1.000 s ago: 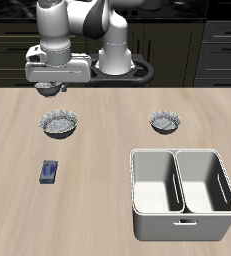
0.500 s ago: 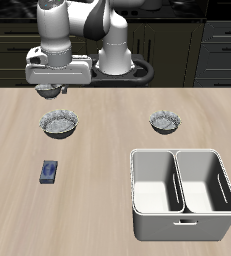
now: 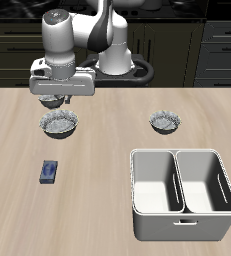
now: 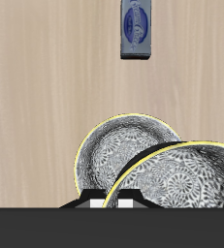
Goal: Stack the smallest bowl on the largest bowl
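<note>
Gripper [image 3: 53, 101]: fingertips masked by its own body in the exterior view; jaw state undeterminable. Wrist view: a held speckled bowl [image 4: 186, 179] overlaps the bowl beneath [image 4: 113, 160]; relative sizes unreadable. Small blue object's [image 3: 49, 172] label illegible.

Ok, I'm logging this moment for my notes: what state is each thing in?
Gripper: shut on small bowl.
Small bowl: held in the air, above large bowl.
Large bowl: upright on table, empty.
Medium bowl: upright on table, empty.
Bin: both compartments empty.
Blue box: lying flat on table.
</note>
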Tool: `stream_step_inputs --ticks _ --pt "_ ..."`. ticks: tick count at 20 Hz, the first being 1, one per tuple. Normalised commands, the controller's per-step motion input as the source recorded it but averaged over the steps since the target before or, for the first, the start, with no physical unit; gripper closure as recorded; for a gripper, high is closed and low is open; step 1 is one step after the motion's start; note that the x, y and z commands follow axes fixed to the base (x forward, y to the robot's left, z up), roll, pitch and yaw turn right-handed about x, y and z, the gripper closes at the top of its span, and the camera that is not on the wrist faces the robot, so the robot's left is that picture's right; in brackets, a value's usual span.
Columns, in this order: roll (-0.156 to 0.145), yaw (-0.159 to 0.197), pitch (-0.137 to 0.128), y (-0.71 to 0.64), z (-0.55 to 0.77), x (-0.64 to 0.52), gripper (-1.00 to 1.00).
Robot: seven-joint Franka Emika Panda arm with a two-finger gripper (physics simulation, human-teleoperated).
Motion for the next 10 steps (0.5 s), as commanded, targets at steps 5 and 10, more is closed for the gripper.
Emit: stream_step_inputs --ticks 5,10 --pt "-0.009 -0.028 0.059 0.06 -0.38 0.07 1.00" --pt "-0.021 -0.016 0.053 -0.02 -0.36 0.03 1.00"
